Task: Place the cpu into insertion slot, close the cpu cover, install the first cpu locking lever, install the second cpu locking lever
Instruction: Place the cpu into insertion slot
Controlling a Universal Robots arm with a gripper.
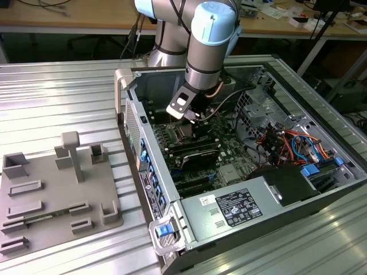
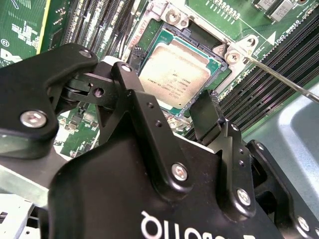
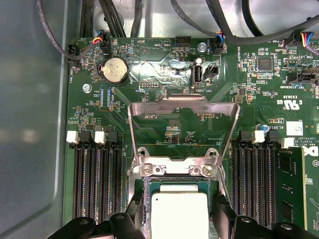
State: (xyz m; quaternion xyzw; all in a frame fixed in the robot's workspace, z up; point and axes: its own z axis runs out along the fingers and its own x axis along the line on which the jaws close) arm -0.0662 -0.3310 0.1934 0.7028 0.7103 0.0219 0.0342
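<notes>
claw (image 2: 172,82): spread, straddling the cpu (image 2: 174,74) at two opposite edges, apparently not pinching it
cpu: lying flat in the insertion slot (image 2: 197,37)
handling: probably light, stiff, fragile; best taken by opposite edges
cpu cover (image 3: 182,102): swung open

We see an arm (image 1: 202,63) of smooth silver-grey tubes, its round joints closed by pale blue caps (image 1: 217,26). At the wrist sits a black housing with a small white block (image 1: 180,103) on its side, and a thin tan cable (image 1: 218,90) loops out beside it. In the second wrist view the jaws and their links (image 2: 149,129) are matte black, flat-sided and angular, pinned with bright silver screws (image 2: 179,172) and dotted with small dark holes. White lettering (image 2: 199,226) runs across the black body. In the first wrist view we see their dark tips (image 3: 134,211), plain and unmarked.
</notes>
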